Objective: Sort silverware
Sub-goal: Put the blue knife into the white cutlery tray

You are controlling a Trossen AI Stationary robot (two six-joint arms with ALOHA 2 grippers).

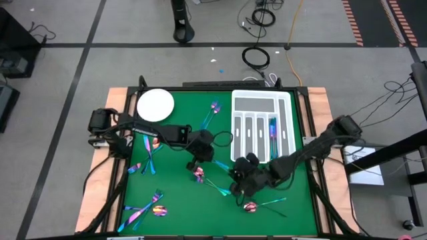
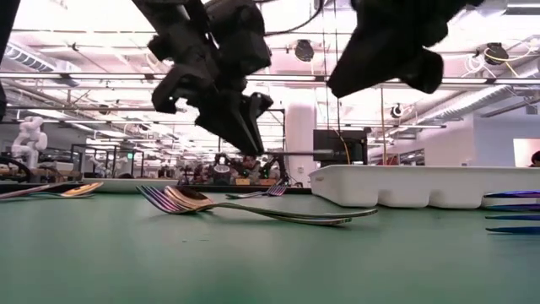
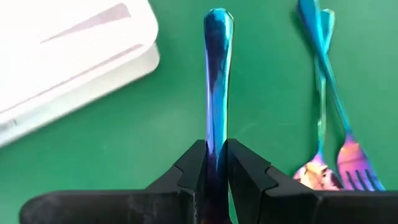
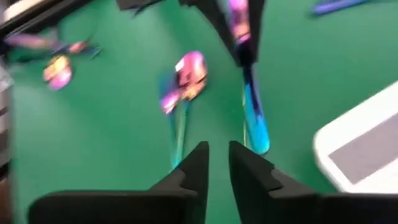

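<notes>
The silverware lies scattered on the green mat: a fork and spoon (image 1: 198, 175) by my left gripper, a cluster (image 1: 148, 159) at the left, another (image 1: 143, 213) at the near left, a spoon (image 1: 250, 207) near the front, and a few pieces in the white tray (image 1: 262, 100). My left gripper (image 1: 199, 159) hovers mid-table, shut on one blue piece (image 3: 217, 74). My right gripper (image 1: 243, 179) is just right of it, above the mat. Its fingers (image 4: 219, 155) are slightly open with nothing between them. My left gripper pinches the blue piece between its two fingers, on the shaft (image 3: 217, 146) well back from the rounded handle end (image 3: 217, 22). The handle sticks out past the fingertips along them, toward the tray. The piece (image 2: 291, 153) is lifted clear of the mat and about level; its head end is hidden by the gripper.
A round white plate (image 1: 155, 105) sits at the far left of the mat. The tray stands at the far right, with one long slot holding a few pieces. A fork and spoon (image 2: 253, 207) lie on the mat below the grippers. The two grippers are close together.
</notes>
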